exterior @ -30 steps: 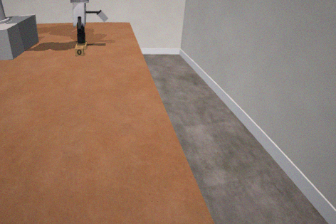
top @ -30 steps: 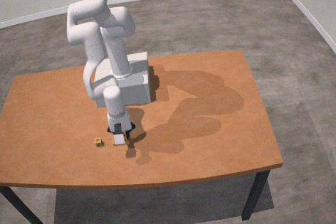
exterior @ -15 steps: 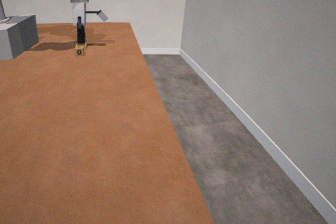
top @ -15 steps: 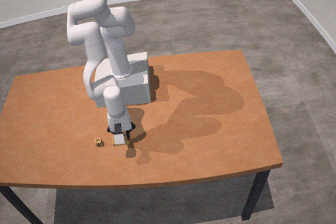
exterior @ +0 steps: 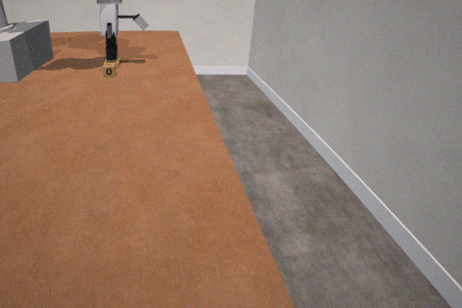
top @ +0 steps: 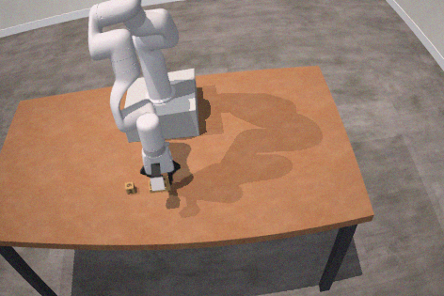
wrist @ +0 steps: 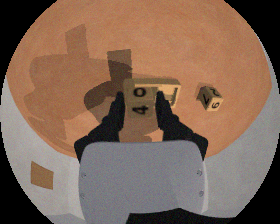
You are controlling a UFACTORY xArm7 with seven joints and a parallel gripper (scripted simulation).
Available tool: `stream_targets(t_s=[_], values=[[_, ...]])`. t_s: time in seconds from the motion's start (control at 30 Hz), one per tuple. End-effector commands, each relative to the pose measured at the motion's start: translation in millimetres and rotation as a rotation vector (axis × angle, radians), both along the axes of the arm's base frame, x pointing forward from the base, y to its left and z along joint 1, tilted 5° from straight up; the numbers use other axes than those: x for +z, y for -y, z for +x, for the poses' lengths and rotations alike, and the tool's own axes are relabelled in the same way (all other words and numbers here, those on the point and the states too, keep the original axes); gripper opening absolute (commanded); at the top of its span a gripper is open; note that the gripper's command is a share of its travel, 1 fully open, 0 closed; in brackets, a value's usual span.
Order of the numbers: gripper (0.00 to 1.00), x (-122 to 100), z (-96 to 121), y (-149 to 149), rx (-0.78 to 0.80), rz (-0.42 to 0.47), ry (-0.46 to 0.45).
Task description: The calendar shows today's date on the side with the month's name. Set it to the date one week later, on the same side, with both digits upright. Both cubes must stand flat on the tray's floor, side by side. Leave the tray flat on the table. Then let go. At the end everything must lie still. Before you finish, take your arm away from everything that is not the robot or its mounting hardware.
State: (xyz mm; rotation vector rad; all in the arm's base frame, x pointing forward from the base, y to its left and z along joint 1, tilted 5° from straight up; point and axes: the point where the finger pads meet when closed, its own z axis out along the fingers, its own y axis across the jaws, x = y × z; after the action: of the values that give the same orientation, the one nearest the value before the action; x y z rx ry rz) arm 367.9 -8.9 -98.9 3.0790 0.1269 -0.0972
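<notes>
My end effector stands parted around the near cube at the tray, the other cube off beside me; both look light and stiff, best pinched squarely across opposite faces.
</notes>
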Motion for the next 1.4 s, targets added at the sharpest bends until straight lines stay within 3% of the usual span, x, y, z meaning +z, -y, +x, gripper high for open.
stream_targets(t_s=[0.0,0.43,0.83,1.13,1.17,1.37], values=[[0.49,1,2,0,0.0,0.0,0.003],[0.49,25,3,-2,0.0,0.0,0.003],[0.49,83,6,-5,0.0,0.0,0.003],[0.49,91,7,-6,0.0,0.0,0.003],[1.0,91,7,-6,0.0,0.0,0.003],[1.0,91,7,-6,0.0,0.0,0.003]])
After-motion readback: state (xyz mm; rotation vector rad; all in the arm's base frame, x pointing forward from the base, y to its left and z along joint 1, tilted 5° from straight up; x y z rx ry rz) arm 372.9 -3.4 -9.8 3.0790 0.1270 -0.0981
